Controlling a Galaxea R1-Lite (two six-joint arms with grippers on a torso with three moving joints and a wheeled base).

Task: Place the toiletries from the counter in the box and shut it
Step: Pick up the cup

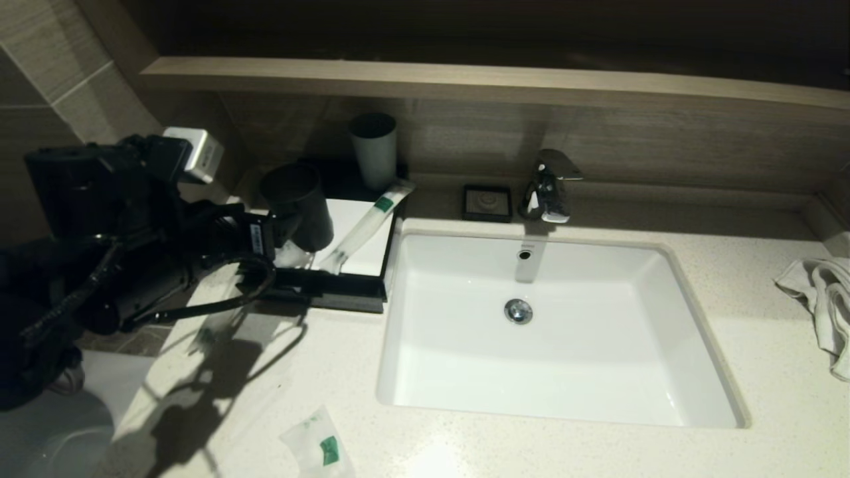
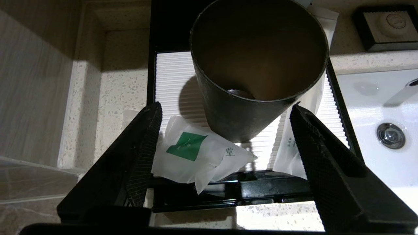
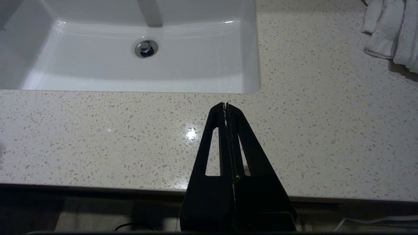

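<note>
A black box point(image 1: 345, 300) with a white ribbed floor point(image 2: 169, 75) stands on the counter left of the sink. In it stand a dark cup point(image 1: 299, 206), also in the left wrist view point(image 2: 258, 65), and a long white sachet with a green label point(image 1: 367, 226). A white packet with a green square point(image 2: 187, 153) lies in the box against its front rim point(image 2: 271, 191). My left gripper point(image 2: 225, 109) is open and empty above that rim, its fingers either side of the cup and packet. Another green-labelled packet point(image 1: 319, 448) lies on the near counter. My right gripper point(image 3: 225, 105) is shut and empty.
A grey cup point(image 1: 374, 149) stands on the black back part of the box. A soap dish point(image 1: 488, 202) and faucet point(image 1: 548, 192) sit behind the white sink point(image 1: 465, 372). A white towel point(image 1: 823, 299) lies at the far right. The right gripper hovers over counter in front of the sink.
</note>
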